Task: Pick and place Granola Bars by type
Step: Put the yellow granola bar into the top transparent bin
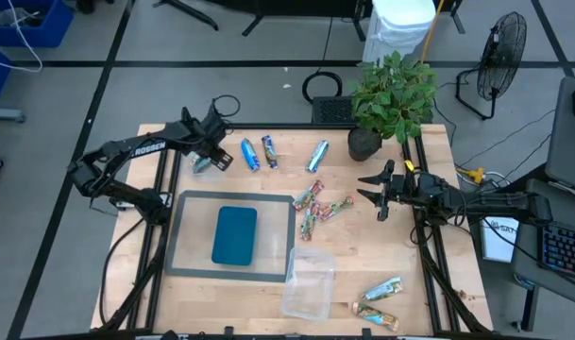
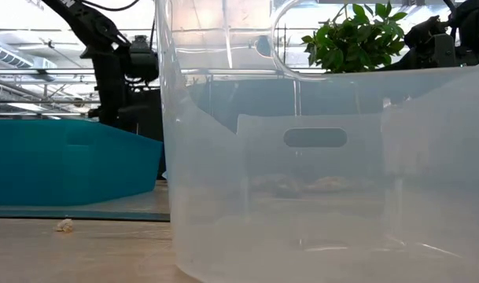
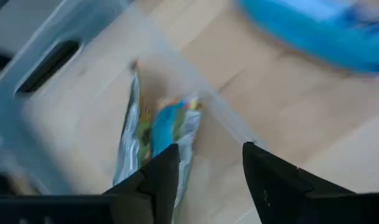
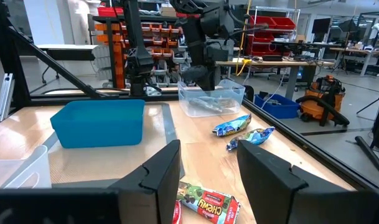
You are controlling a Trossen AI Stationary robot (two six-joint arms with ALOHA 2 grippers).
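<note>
Filling most of the low view, a clear tub (image 2: 318,173) hides nearly the whole table behind it. In the high view, silver-tan bars (image 1: 380,304) lie at the lower right, red-green bars (image 1: 322,208) near the centre, blue bars (image 1: 259,153) at the upper middle. The right gripper (image 1: 380,194), fingers spread and empty, waits at the right. The left gripper (image 1: 209,151), upper left, stands parted above a blurred silver-tan bar (image 3: 155,134) inside a small clear container (image 4: 212,98).

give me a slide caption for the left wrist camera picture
Left tool open over a clear tub, a silver-tan and teal granola bar lying inside.
</note>
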